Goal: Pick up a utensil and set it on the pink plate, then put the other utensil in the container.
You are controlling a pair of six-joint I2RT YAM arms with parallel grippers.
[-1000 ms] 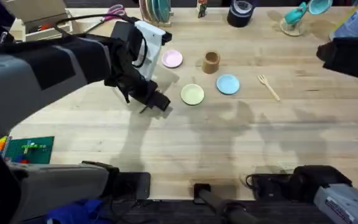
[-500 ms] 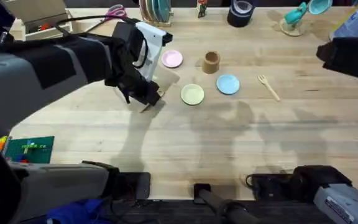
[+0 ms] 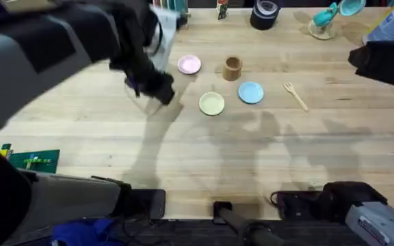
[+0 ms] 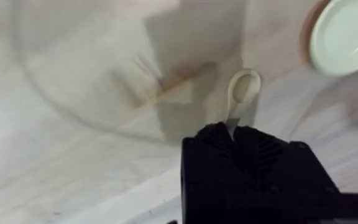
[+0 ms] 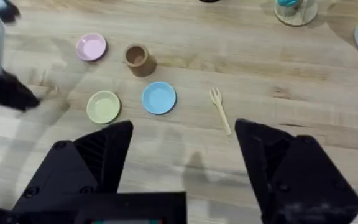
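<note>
My left gripper [image 3: 160, 91] hangs above the table left of the yellow plate, shut on the handle of the wooden spoon [image 4: 243, 87]. In the left wrist view the spoon's bowl sticks out past the closed fingers [image 4: 253, 146], clear of the wood below. The pink plate [image 3: 189, 65] lies bare a little farther back and to the right; the brown container [image 3: 232, 67] stands beside it. The wooden fork [image 3: 295, 96] lies flat right of the blue plate. My right gripper [image 5: 182, 155] is open and high over the table, the fork [image 5: 219, 109] far below it.
A yellow plate [image 3: 212, 103] and a blue plate [image 3: 251, 92] lie in front of the container. A black tape roll [image 3: 265, 14], a plate rack and a teal item line the back edge. Green bricks [image 3: 33, 161] sit at the front left.
The left arm has risen, lifting the spoon off the table. The right arm, plates, container and fork have not moved.
</note>
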